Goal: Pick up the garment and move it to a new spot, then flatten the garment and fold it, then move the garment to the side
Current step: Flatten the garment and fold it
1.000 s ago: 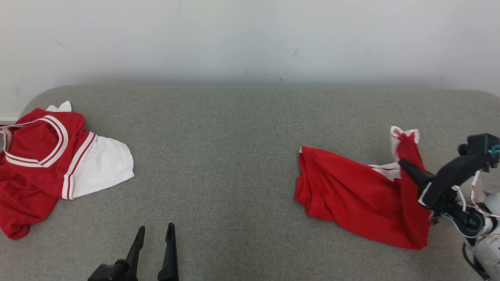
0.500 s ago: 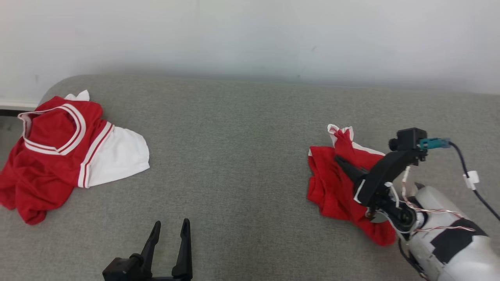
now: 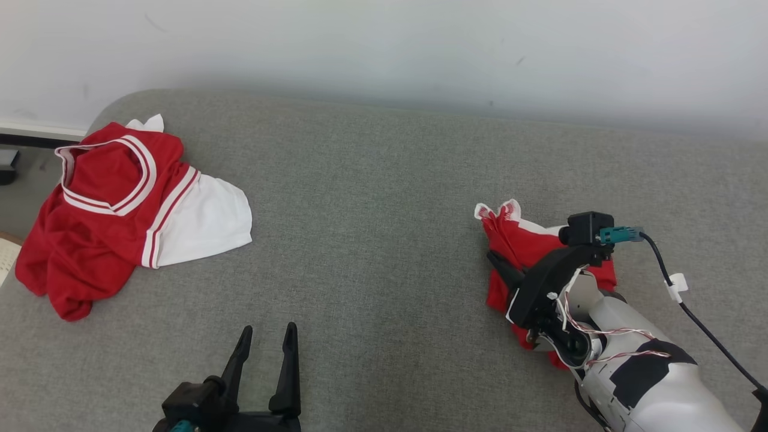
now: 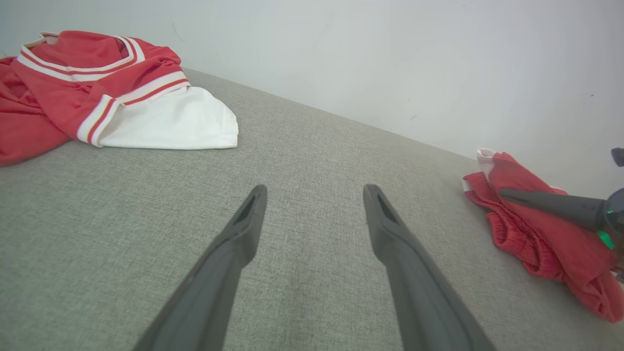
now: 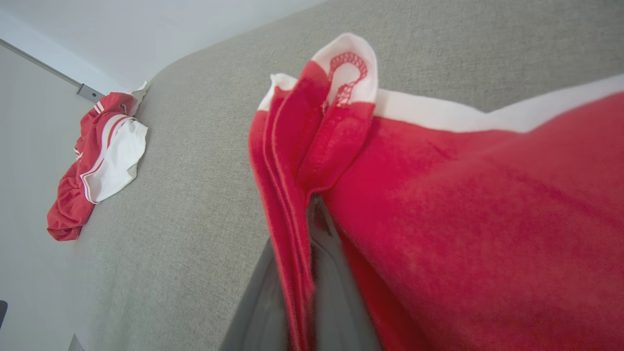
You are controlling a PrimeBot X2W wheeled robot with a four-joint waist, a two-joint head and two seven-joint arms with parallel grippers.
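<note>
While the right pincer [image 3: 494, 259] clamps shut on the bunched red garment [image 3: 531, 247] at the right of the grey upholstered surface [image 3: 372, 240], left pincer [image 3: 268, 330] spread wide, empty, red-and-white jersey [image 3: 102, 234] crumpled far left

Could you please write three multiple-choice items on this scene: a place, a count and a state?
1. Where on the grey fabric surface does the red jersey with a white sleeve lie in the head view? A. far left B. centre C. far right
2. How many garments are on the surface? A. one B. two C. three
3. The right gripper is: A. open above the cloth B. shut on the red garment with white trim C. shut on nothing
Answers: 1 A, it lies by the left edge; 2 B, the jersey and the trimmed garment; 3 B, the right wrist view shows cloth pinched between its fingers.
</note>
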